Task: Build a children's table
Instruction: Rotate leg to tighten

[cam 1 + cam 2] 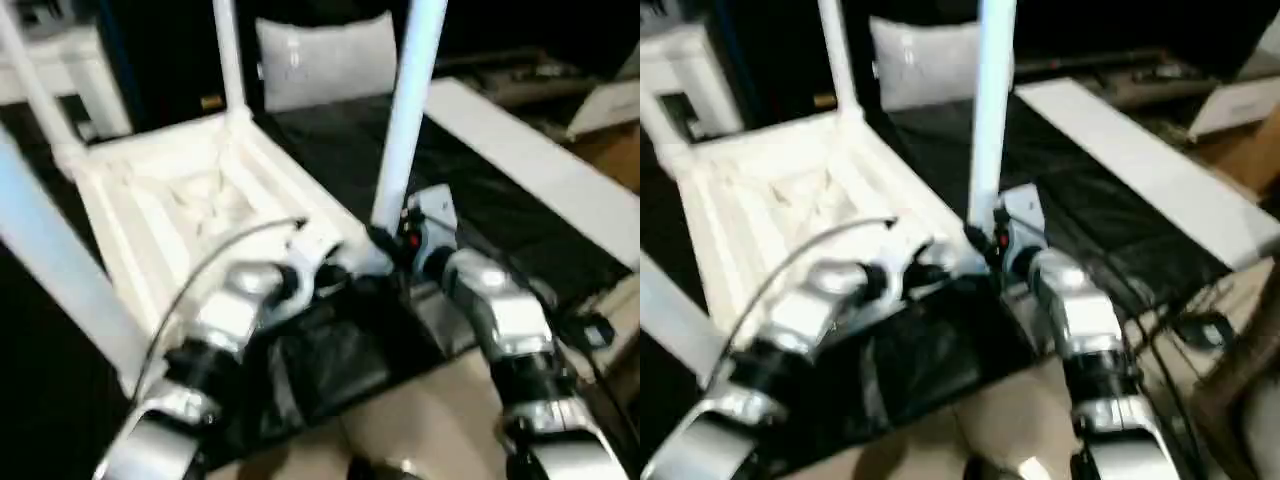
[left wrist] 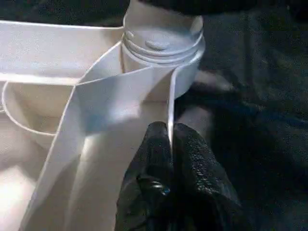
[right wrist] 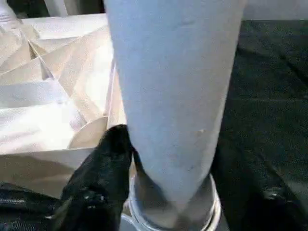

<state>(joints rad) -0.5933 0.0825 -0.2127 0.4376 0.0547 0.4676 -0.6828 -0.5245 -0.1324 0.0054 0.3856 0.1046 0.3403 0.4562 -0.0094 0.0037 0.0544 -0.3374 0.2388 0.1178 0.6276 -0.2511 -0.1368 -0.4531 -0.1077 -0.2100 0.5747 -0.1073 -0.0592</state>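
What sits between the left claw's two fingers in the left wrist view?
A thin upright rib of the white tabletop's underside; the left claw is shut on its edge, just below the corner socket. The left wrist view shows this.

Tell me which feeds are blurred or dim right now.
Both eye views are smeared by motion blur, softening the tabletop ribs and upright leg. Left wrist view is sharp though dark-edged, the left tool crisp. Right wrist view blurs slightly on the close leg.

Head views overhead; wrist views close on shared corner socket (image 2: 161, 45).
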